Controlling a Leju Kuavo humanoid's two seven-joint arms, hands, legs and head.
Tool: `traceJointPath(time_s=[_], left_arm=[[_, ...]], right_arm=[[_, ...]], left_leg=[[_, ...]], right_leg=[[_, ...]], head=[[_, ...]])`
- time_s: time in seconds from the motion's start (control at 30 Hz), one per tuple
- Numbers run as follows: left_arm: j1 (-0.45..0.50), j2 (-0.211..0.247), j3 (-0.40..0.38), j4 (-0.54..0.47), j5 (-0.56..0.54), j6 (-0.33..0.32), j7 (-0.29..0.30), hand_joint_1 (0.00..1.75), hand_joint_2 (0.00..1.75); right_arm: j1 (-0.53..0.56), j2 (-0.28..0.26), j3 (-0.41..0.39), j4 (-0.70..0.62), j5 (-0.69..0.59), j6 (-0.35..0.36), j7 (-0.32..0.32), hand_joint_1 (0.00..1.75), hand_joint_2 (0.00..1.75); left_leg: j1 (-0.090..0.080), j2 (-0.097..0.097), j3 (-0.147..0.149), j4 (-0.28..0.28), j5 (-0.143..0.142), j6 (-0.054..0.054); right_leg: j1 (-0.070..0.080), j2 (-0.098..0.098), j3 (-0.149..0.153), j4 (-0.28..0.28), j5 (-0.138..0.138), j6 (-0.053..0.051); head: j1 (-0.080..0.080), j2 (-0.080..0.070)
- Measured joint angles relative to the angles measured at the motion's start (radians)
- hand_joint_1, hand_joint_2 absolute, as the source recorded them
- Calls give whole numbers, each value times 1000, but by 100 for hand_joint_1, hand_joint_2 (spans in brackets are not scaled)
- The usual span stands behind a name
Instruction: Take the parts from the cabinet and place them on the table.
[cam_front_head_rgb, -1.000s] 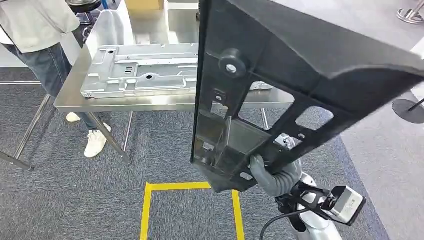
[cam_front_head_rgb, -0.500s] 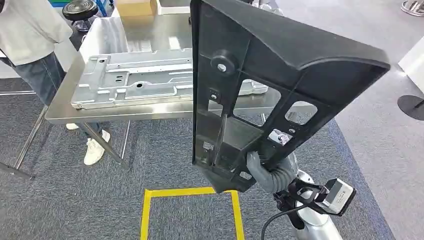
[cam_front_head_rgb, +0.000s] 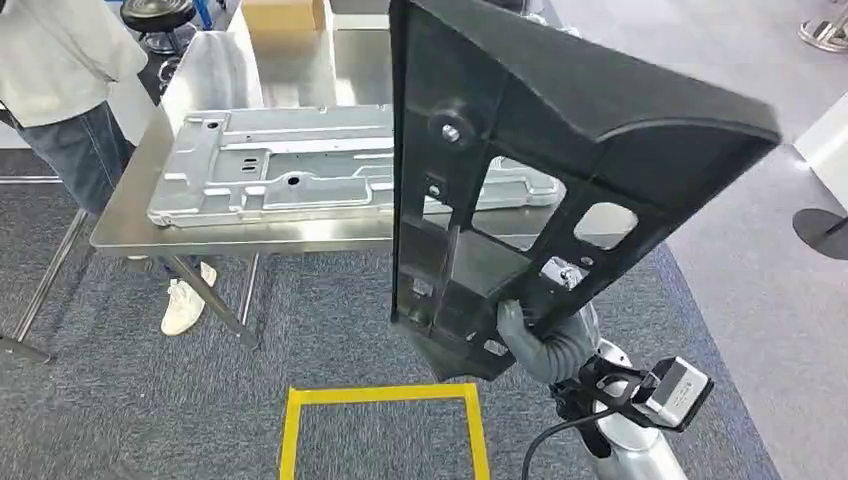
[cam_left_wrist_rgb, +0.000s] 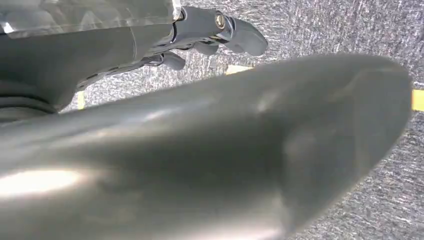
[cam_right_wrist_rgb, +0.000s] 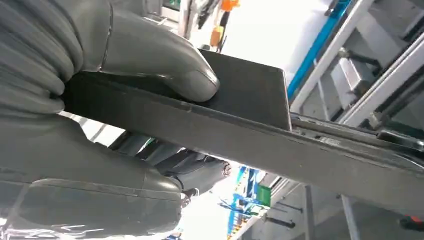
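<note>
Big black plastic frame panel (cam_front_head_rgb: 520, 170) clamped in right hand (cam_front_head_rgb: 530, 335); left hand (cam_left_wrist_rgb: 200, 35) fingers can't be told. Should be lowered flat onto steel table (cam_front_head_rgb: 250, 232), beside grey stamped metal plate (cam_front_head_rgb: 290, 165), tbh.

A matte black part (cam_front_head_rgb: 520, 170) is seen across the middle of the head view, gripped low down by a grey right hand (cam_front_head_rgb: 535, 340). In the upper left, a shiny silver table (cam_front_head_rgb: 130, 215) is topped by a pale grey metal plate (cam_front_head_rgb: 280, 165), and a tan box (cam_front_head_rgb: 282, 14) is spotted at the top edge. The carpet (cam_front_head_rgb: 120, 400) is speckled blue-grey, marked with yellow tape (cam_front_head_rgb: 380, 396) at the bottom. A person (cam_front_head_rgb: 60, 70) at far left is dressed in a light top, blue jeans and white shoes (cam_front_head_rgb: 185, 303).
</note>
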Motion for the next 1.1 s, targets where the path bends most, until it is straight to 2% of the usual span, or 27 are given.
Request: traceJointPath(time_s=[0.03,0.1,0.13,0.17,0.27,0.3,0.33,0.37,0.43,0.47,0.5,0.53,0.6,0.63,0.67,0.7,0.77,0.83,0.87,0.93,0.97,1.0,1.03,1.07,1.1], left_arm=[[1,0,0,0,0,0,0,0,0],[-1,0,0,0,0,0,0,0,0],[1,0,0,0,0,0,0,0,0],[-2,0,0,0,0,0,0,0,0],[-3,0,0,0,0,1,4,0,0],[-5,2,0,0,0,2,6,0,0],[-5,1,2,0,0,3,8,0,0],[-6,1,2,0,0,3,9,0,0],[-4,2,3,0,0,6,10,0,0],[-1,1,4,0,0,6,10,0,0],[1,1,4,0,0,6,10,0,0],[2,1,4,0,0,6,10,0,0],[1,2,4,0,0,6,10,0,0],[3,2,4,0,0,6,10,0,0],[2,2,4,0,0,6,11,0,0],[0,2,4,0,0,5,12,0,0],[1,2,4,0,0,5,12,0,0],[0,2,4,0,0,4,11,0,0],[-1,2,4,0,0,3,10,0,0],[-2,2,4,0,0,2,10,0,0],[-2,2,4,0,0,2,9,0,0],[-1,2,4,0,0,2,9,0,0],[0,2,4,0,0,2,9,0,0],[0,2,4,0,0,2,9,0,0],[0,2,4,0,0,2,8,0,0]], right_arm=[[0,0,-2,0,1,0,0,175,175],[-1,0,-6,0,3,-1,0,175,175],[-1,0,-8,0,4,-1,0,175,175],[-2,0,-9,-1,4,-1,0,175,175],[-1,0,-13,-2,15,-8,0,175,175],[-1,0,-13,-6,24,-15,0,175,175],[-2,1,-13,-11,34,-21,0,175,175],[-8,1,-13,-12,39,-25,0,175,175],[-13,1,-15,-18,51,-34,3,175,175],[-14,1,-18,-21,54,-35,8,175,175],[-15,1,-22,-24,55,-35,10,175,175],[-16,1,-26,-27,55,-35,13,175,175],[-21,1,-35,-34,56,-36,17,175,175],[-24,1,-39,-37,56,-36,18,175,175],[-28,1,-41,-38,56,-36,18,175,175],[-31,1,-42,-41,56,-36,21,175,175],[-32,1,-46,-44,56,-36,24,175,175],[-33,1,-48,-48,56,-36,26,175,175],[-35,1,-49,-50,56,-36,26,175,175],[-32,1,-55,-50,55,-37,26,175,175],[-29,0,-57,-50,55,-39,26,175,175],[-25,0,-59,-50,55,-39,26,175,175],[-22,0,-61,-50,54,-40,26,175,175],[-21,-2,-64,-50,53,-41,26,175,175],[-21,-2,-64,-50,53,-42,25,175,175]], left_leg=[[-1,-1,10,0,-7,-1],[-2,-3,35,0,-24,-4],[-2,-4,38,-1,-32,-8],[-8,-6,40,4,-41,-16],[-3,-1,47,-8,-48,-30],[-9,0,54,-8,-55,-38],[-4,1,51,17,-63,-43],[0,1,21,77,-90,-50],[5,1,-77,244,-153,-61],[7,1,-120,305,-164,-64],[9,1,-145,323,-147,-67],[12,1,-142,287,-103,-69],[17,2,-82,113,22,-69],[17,3,-58,38,57,-66],[9,2,-46,34,37,-64],[8,2,-41,27,27,-51],[6,1,-45,27,22,-40],[12,0,-32,13,21,-27],[12,1,-27,12,16,-21],[10,2,-20,12,8,-13],[9,2,-16,12,3,-11],[8,1,-9,12,-3,-11],[6,0,0,12,-9,-12],[5,-2,10,12,-16,-13],[3,-2,24,12,-24,-14]], right_leg=[[0,0,10,-48,47,-3],[1,0,74,-229,166,-14],[5,-2,98,-295,186,-23],[10,-2,109,-311,172,-25],[15,2,108,-308,163,-37],[3,3,119,-320,164,-40],[2,2,131,-330,163,-45],[2,-1,139,-331,157,-53],[2,-1,150,-331,146,-55],[2,-1,155,-331,140,-55],[2,0,163,-330,133,-54],[1,1,174,-330,125,-52],[0,1,201,-327,105,-46],[0,1,209,-325,94,-40],[6,2,211,-321,88,-32],[5,4,208,-320,86,-25],[4,2,209,-326,83,-17],[-2,1,213,-313,69,-4],[-1,0,190,-265,49,-2],[-3,0,84,-88,-15,2],[-3,0,36,-18,-30,3],[-3,0,4,13,-19,3],[-3,0,0,-8,17,1],[-2,0,15,-67,69,-4],[-1,0,49,-166,136,-11]], head=[[0,0],[1,0],[1,0],[-3,0],[-1,0],[-3,0],[-3,0],[-10,0],[-8,0],[-7,0],[-8,0],[-8,0],[-7,0],[-8,0],[-8,0],[-10,0],[-5,0],[-5,0],[0,0],[1,0],[0,0],[1,0],[0,0],[2,0],[2,0]])
